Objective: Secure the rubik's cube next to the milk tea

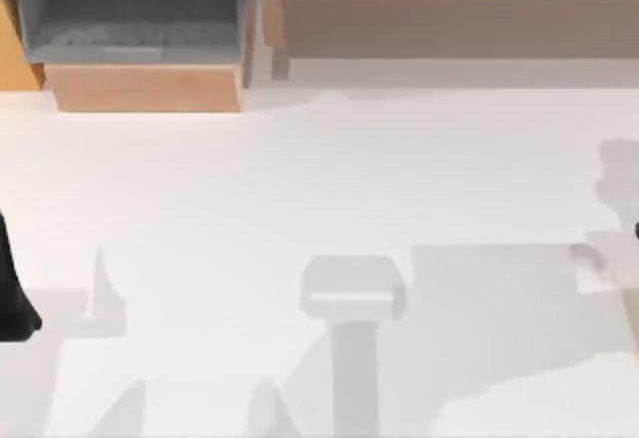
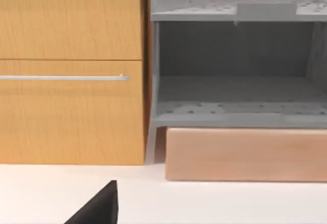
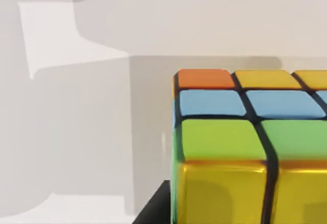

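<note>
Glossy plastic cube close under the right wrist, grip not confirmed

White tabletop (image 1: 319, 179) takes up most of the top view, with a wooden cabinet (image 1: 145, 84) holding a grey shelf insert (image 1: 130, 9) along its far edge. Left of that cabinet, at the table's left edge, a dark piece of the left arm (image 1: 10, 293) sits parked; at the right edge a sliver of the right arm (image 1: 627, 258) reaches in.

From the left wrist view, the cabinet's drawer front with its thin metal handle (image 2: 64, 77) stands beside the grey shelves (image 2: 240, 71). Whether the left gripper is spread or closed, I cannot tell.

From the right wrist view, the rubik's cube (image 3: 245, 147) lies on the table, very close to the camera, orange, yellow, blue and green tiles on top. It should be light, rigid and slick, so I judge two opposite flat faces the best hold, squarely pinched. How wide the right gripper stands, or whether it touches the cube, I cannot tell.
</note>
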